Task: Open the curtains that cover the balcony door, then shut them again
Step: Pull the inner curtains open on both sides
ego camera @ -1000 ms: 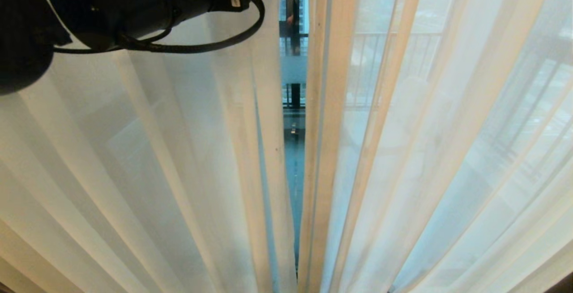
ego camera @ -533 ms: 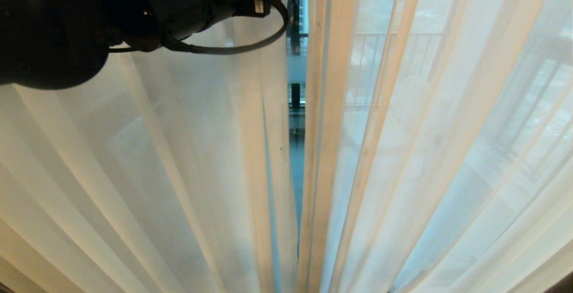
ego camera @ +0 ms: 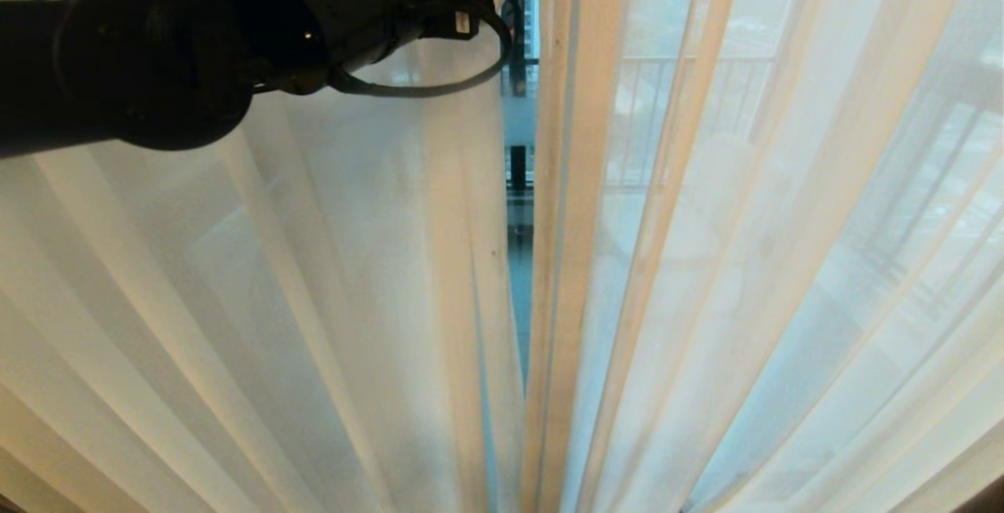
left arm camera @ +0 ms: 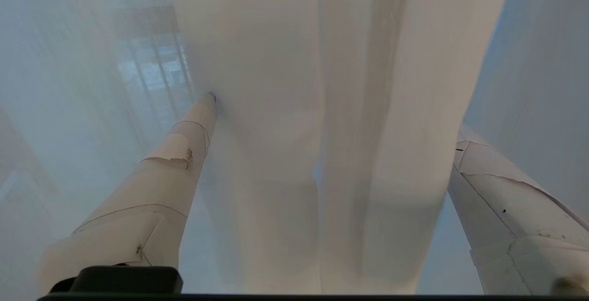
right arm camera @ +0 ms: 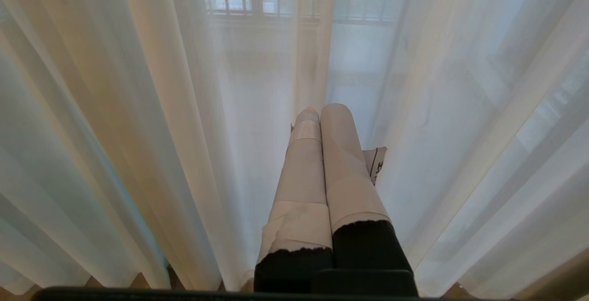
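White sheer curtains point(ego camera: 745, 278) fill the head view, their pleats running floor to ceiling as long vertical folds that fan outward toward the bottom. Two panels meet at centre, leaving a narrow vertical gap point(ego camera: 519, 207); through it show a strip of the balcony door point(ego camera: 518, 262) glass and part of its dark frame. A railing point(ego camera: 690, 66) with vertical bars is visible behind the right panel, veiled by the fabric. The left arm point(ego camera: 157, 50), black with a looped cable point(ego camera: 439, 85), reaches across the upper left toward the inner edge of the left panel. A white label on its wrist bears print too small to read. The left gripper point(left arm camera: 336, 130) stands wide open, a thick fold of sheer lying between its fingers point(left arm camera: 184, 144), not clamped. The right gripper point(right arm camera: 320, 117) is fully closed, empty, pointing at the sheers; a tag beside it is illegible.
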